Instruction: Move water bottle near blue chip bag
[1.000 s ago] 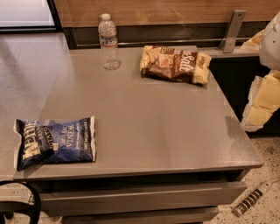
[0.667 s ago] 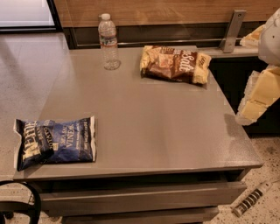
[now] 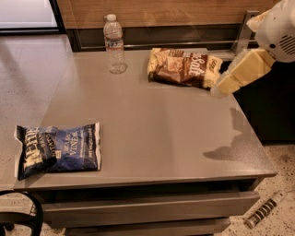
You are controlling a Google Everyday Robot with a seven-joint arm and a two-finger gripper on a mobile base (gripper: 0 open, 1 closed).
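The water bottle [image 3: 114, 44], clear with a white cap and a thin label band, stands upright at the far left part of the grey table [image 3: 156, 129]. The blue chip bag [image 3: 57, 150] lies flat at the table's near left corner. My gripper [image 3: 220, 88] reaches in from the upper right on a cream-coloured arm and hovers above the table's right side, next to the brown bag. It is far from the bottle and holds nothing that I can see.
A brown and cream chip bag marked "Salt" [image 3: 182, 67] lies at the far right corner of the table. A wooden wall panel [image 3: 170, 11] runs behind the table. A metal bracket [image 3: 243, 32] stands at the far right. A dark curved object [image 3: 20, 214] shows at the lower left.
My arm has swung in from the right edge, up and to the left, so the gripper now hangs over the table by the brown bag. The bottle and bags have not moved.
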